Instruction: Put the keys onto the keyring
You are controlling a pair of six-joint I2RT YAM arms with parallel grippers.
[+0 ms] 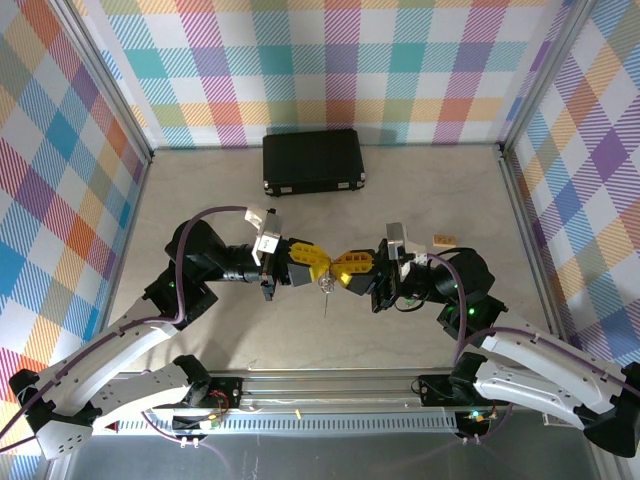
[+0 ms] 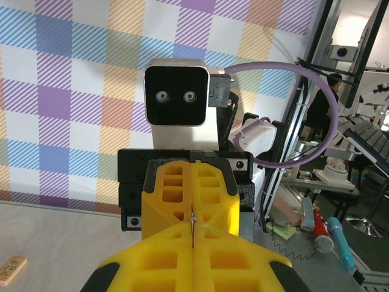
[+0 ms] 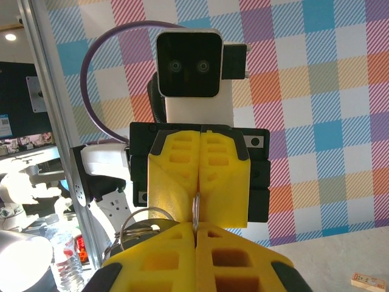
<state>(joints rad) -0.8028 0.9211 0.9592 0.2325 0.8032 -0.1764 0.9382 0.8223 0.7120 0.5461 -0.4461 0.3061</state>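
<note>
My two grippers meet tip to tip above the middle of the table, left gripper [image 1: 313,270] from the left and right gripper [image 1: 340,272] from the right. The keyring [image 1: 325,285] hangs at their junction, with a thin metal piece dangling below it. In the right wrist view the keyring [image 3: 196,207] stands edge-on, pinched between my right gripper [image 3: 196,227] and the facing yellow fingers. Keys [image 3: 130,229] on small rings hang to its left. In the left wrist view my left gripper [image 2: 193,230] is shut, with a speck of silver metal [image 2: 193,217] at the seam.
A black rectangular case [image 1: 312,160] lies at the back of the table. A small wooden block [image 1: 444,239] rests behind the right arm, also seen as the block [image 2: 12,269] and the block [image 3: 369,281]. Checkered walls and metal posts enclose the table.
</note>
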